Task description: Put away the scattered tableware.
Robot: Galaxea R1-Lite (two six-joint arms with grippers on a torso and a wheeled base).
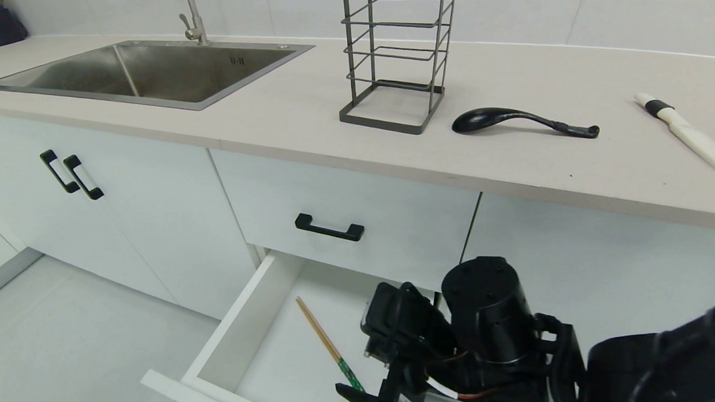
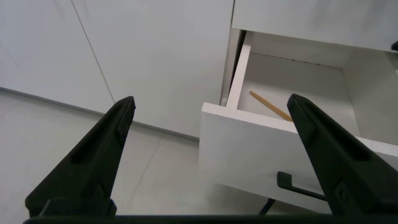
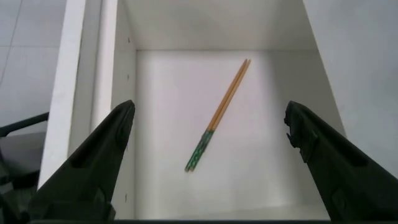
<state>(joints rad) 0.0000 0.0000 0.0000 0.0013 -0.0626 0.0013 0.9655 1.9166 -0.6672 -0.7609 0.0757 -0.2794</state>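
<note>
A pair of wooden chopsticks (image 1: 327, 342) with green tips lies on the floor of the open white drawer (image 1: 243, 324) under the counter. My right gripper (image 3: 209, 109) hangs open directly over the chopsticks (image 3: 221, 115), holding nothing. On the counter lie a black spoon (image 1: 509, 121) and a white knife (image 1: 688, 133) with a black band. My left gripper (image 2: 210, 102) is open and empty, out in front of the drawer (image 2: 249, 149), where the chopsticks (image 2: 270, 106) show over its front panel.
A grey wire rack (image 1: 388, 63) stands on the counter left of the spoon. A steel sink (image 1: 150, 68) with a tap is at the far left. A shut drawer with a black handle (image 1: 328, 227) sits just above the open one. Bare floor lies left of it.
</note>
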